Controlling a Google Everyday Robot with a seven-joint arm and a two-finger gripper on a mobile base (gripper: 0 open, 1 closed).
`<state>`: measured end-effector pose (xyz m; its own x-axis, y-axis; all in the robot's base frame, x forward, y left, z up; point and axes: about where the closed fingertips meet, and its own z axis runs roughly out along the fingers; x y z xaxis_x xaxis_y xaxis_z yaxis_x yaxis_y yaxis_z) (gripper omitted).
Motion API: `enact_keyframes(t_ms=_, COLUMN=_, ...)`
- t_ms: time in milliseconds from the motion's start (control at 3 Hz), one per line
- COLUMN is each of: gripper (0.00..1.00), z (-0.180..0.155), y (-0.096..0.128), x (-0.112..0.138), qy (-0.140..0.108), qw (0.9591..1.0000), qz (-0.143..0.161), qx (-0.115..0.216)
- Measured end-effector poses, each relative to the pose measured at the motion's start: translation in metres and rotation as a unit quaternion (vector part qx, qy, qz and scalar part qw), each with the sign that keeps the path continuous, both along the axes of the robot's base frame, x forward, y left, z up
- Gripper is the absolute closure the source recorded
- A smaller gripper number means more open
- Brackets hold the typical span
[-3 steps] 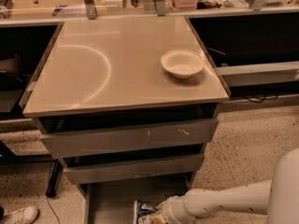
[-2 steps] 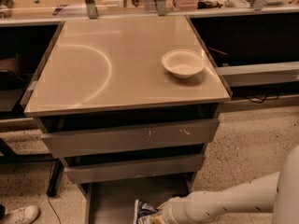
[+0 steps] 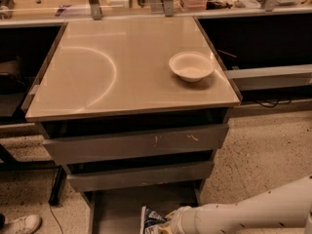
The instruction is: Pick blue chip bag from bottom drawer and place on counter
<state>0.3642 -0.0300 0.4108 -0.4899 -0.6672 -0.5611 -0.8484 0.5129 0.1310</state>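
White-patched blue chip bag at hand, bottom drawer

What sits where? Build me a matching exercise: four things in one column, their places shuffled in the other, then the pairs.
1 blue chip bag
2 white bowl
3 end effector
4 white shoe

A on the floor, far left
B right part of the counter
C held over the bottom drawer
D just right of the bag, at the picture's bottom edge

Pairs: 1-C, 2-B, 3-D, 4-A
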Motion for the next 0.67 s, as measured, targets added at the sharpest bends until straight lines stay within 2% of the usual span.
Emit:
enact_keyframes(t_ms=333, gripper=1.00, z=0.003, y=0.004, x=0.000, qy=0.003, qw=1.0000, qz=0.008, qx=0.002)
enact_keyframes(t_ms=667, gripper=1.00, z=0.031, y=0.012, x=0.001, qy=0.009, qw=0.9999, qz=0.013, qx=0.006)
